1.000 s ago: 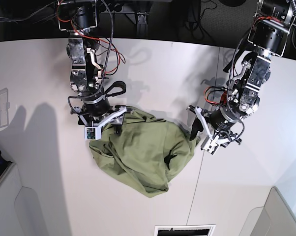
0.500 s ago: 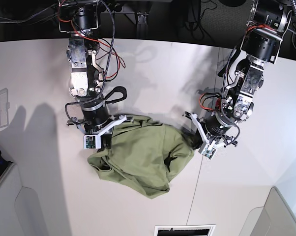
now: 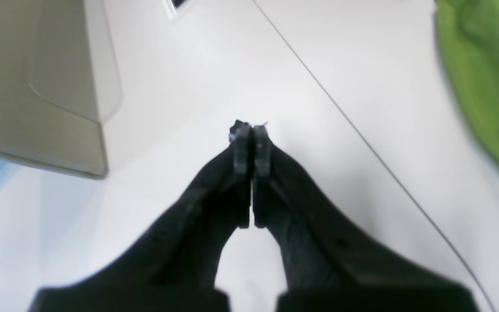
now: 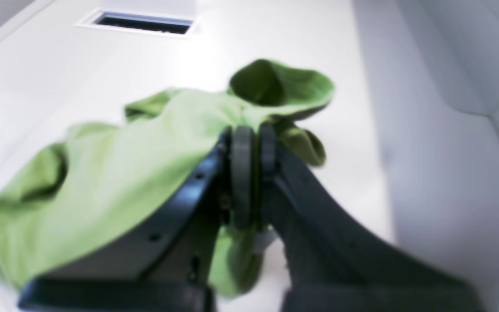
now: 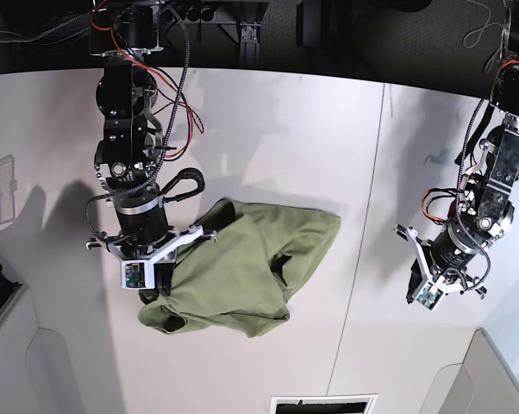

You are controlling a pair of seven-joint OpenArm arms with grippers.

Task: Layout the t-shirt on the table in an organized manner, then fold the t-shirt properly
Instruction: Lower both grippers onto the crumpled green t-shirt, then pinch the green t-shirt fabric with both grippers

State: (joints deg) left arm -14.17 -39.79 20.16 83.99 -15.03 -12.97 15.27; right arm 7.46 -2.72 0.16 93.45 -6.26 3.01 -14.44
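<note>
No text, label, brand, number or sign can be read in any of the views. The small white plate with coloured specks on the right wrist camera housing [image 5: 135,274], at about eight o'clock in the base view, is too small and blurred to make out any marking. The matching pale plate on the left wrist camera housing [image 5: 428,297], at about four o'clock, is just as unreadable.
</note>
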